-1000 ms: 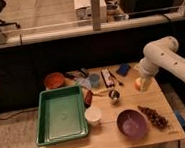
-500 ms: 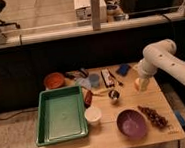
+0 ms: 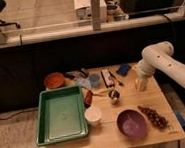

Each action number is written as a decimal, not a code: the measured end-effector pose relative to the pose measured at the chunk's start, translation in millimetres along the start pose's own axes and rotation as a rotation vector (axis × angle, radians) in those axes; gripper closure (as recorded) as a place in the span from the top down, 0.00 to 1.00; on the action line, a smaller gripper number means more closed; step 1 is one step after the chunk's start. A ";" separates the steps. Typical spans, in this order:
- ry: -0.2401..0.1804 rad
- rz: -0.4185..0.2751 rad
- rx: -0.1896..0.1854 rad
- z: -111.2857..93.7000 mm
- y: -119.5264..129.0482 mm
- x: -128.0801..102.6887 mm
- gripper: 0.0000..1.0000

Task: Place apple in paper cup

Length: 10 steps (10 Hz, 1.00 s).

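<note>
In the camera view we see the claw [image 3: 142, 86] low over the far right of the worktop [image 3: 108, 137], fingers spread and grasping nothing, the apple [image 3: 136, 86] just at its left, well apart from the paper cup [image 3: 93, 115] standing between green tray [image 3: 60, 115] and purple bowl [image 3: 131, 123].

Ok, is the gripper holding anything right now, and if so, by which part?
Nothing seems held: the gripper hangs open, low over the right side of the table, right by the apple.

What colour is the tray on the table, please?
The tray is green, in the camera view; the gripper hangs over the table's right side.
</note>
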 end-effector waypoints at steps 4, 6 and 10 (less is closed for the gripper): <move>-0.005 0.002 -0.011 17.9 -2.9 6.9 0.80; -0.005 0.000 -0.015 24.6 -5.2 9.2 0.80; -0.010 -0.004 -0.028 39.8 -6.9 10.2 0.80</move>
